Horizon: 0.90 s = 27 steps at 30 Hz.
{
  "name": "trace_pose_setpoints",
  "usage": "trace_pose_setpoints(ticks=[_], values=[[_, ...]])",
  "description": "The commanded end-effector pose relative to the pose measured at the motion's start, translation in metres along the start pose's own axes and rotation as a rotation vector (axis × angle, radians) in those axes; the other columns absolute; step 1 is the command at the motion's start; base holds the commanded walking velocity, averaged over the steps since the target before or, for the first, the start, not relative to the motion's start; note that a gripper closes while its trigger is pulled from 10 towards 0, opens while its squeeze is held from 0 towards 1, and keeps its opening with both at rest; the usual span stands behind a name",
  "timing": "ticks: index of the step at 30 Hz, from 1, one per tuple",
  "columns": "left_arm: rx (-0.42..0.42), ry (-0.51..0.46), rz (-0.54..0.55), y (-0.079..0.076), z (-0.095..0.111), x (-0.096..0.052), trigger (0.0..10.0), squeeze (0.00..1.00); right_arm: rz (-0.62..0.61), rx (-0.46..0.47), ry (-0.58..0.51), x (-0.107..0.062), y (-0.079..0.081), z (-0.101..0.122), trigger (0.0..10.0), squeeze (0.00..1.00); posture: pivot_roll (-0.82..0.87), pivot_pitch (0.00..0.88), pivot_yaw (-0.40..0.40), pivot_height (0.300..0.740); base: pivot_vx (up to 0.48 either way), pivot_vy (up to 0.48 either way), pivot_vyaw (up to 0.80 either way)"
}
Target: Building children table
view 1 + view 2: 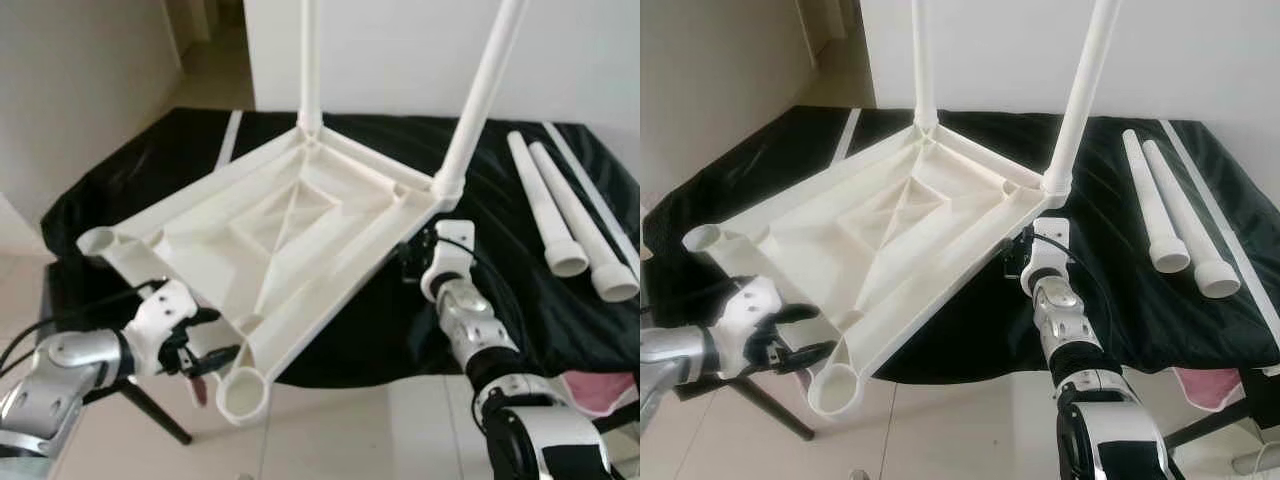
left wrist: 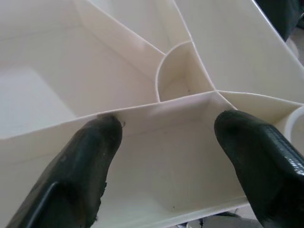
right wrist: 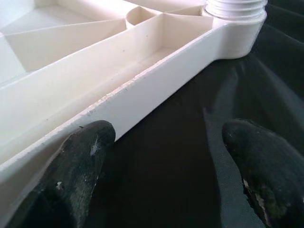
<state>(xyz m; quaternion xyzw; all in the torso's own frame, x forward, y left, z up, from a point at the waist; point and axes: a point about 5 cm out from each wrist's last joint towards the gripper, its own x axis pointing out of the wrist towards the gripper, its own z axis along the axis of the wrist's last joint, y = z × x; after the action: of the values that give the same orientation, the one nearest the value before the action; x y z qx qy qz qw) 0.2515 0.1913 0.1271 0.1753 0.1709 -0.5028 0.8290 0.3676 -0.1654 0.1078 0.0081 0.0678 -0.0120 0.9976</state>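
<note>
**Claws spread at two corners of the upturned top, spare legs lying off to the right**

Left claw (image 1: 205,355) is reaching in at the near-left corner of the top (image 1: 290,235), its fingers (image 2: 90,156) spread wide, both over the hollow between a thin inner rib and the outer wall, beside the empty socket (image 1: 245,392). I am judging it as open over the hollow and not yet pinching. Right claw (image 1: 1025,258) is sitting at the right edge of the top, just below the corner that is carrying a leg (image 1: 1080,95); its fingers (image 3: 80,166) are spread too, one touching or nearly touching the outer wall, the other hanging over the black cloth (image 3: 190,156).

The top is lying upside down on the cloth-covered desk (image 1: 520,290), its near-left corner jutting past the desk edge over the floor. Two legs are standing upright in the far and right sockets. Two sockets are standing empty: the near one by the left claw and the left one (image 1: 97,241).

Two loose legs (image 1: 560,205) are lying side by side on the cloth, well right of the top, their long axes running away from the robot, wide ends nearest. They are lying right of and beyond the right claw, so the right arm is much the nearer; the left would have to cross the whole top. The empty sockets, though, are both on the left side.
</note>
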Motion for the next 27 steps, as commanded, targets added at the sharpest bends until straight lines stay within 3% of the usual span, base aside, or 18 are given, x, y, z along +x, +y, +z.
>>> trace_pose_setpoints(ticks=[1, 3, 14, 19, 27], values=[[0.016, 0.020, -0.194, -0.033, -0.003, 0.028, 10.0, 0.00, 0.058, 0.009, 0.011, 0.001, 0.017, -0.002, 10.0, 0.00, 0.06, 0.045, -0.003, 0.740, 0.000, 0.000, 0.00], [0.028, -0.003, -0.201, -0.041, 0.004, 0.043, 10.0, 0.00, 0.050, 0.015, 0.024, 0.002, 0.016, -0.004, 10.0, 0.00, 0.06, 0.038, 0.001, 0.740, 0.000, 0.000, 0.00], [0.023, 0.023, -0.118, -0.046, 0.012, 0.074, 10.0, 0.00, 0.049, 0.008, 0.034, 0.004, 0.016, -0.004, 10.0, 0.00, 0.06, 0.028, 0.011, 0.740, 0.000, 0.000, 0.00], [0.010, 0.036, -0.081, -0.044, 0.013, 0.074, 10.0, 0.00, 0.051, 0.000, 0.033, 0.004, 0.016, -0.005, 10.0, 0.00, 0.06, 0.025, 0.011, 0.740, 0.000, 0.000, 0.00], [-0.052, 0.095, 0.052, -0.027, 0.010, 0.064, 10.0, 0.00, 0.052, -0.013, 0.034, 0.002, 0.015, -0.008, 10.0, 0.00, 0.06, 0.019, 0.014, 0.740, 0.000, 0.000, 0.00]])
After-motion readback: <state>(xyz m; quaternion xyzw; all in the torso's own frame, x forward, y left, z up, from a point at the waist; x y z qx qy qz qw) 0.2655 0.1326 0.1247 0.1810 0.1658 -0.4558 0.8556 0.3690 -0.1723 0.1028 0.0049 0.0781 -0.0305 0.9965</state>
